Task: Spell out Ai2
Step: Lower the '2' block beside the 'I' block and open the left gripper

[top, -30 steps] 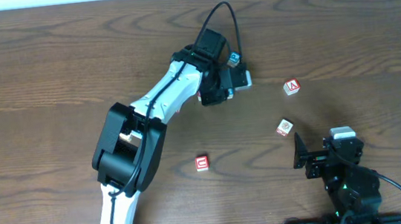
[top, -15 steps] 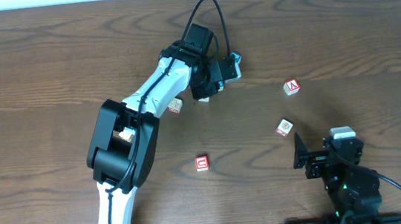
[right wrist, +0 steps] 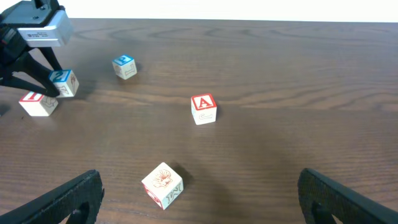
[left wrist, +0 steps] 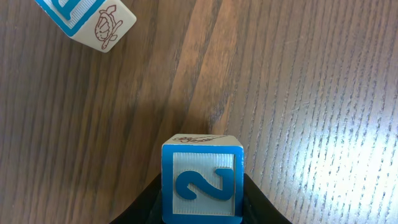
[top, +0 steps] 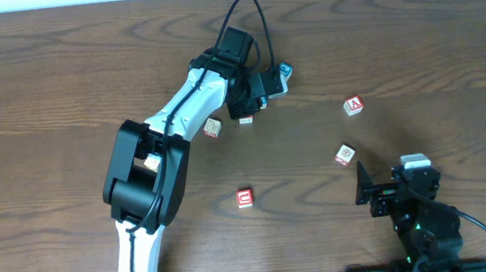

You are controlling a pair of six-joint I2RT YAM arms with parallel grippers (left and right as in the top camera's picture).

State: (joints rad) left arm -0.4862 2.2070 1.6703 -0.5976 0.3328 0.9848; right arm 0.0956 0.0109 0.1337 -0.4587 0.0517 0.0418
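My left gripper [left wrist: 201, 214] is shut on a blue "2" block [left wrist: 201, 186] and holds it close to the wood. In the overhead view the left gripper [top: 244, 116] is at the table's middle back, just right of a red-lettered block [top: 212, 127]. A second blue block [top: 283, 71] lies to the right of the gripper; it also shows in the left wrist view [left wrist: 87, 18]. The red "A" block [top: 354, 105] lies further right. My right gripper [right wrist: 199, 199] is open and empty near the front edge, in front of a block with a flower picture [right wrist: 163, 185].
A red block [top: 246, 197] lies alone at the front middle. The flower block [top: 345, 154] sits between the "A" block and the right gripper [top: 361, 182]. The left arm stretches diagonally from the front left to the middle back.
My left gripper has moved left with the "2" block, away from the second blue block. The red-lettered block beside it has come into view.
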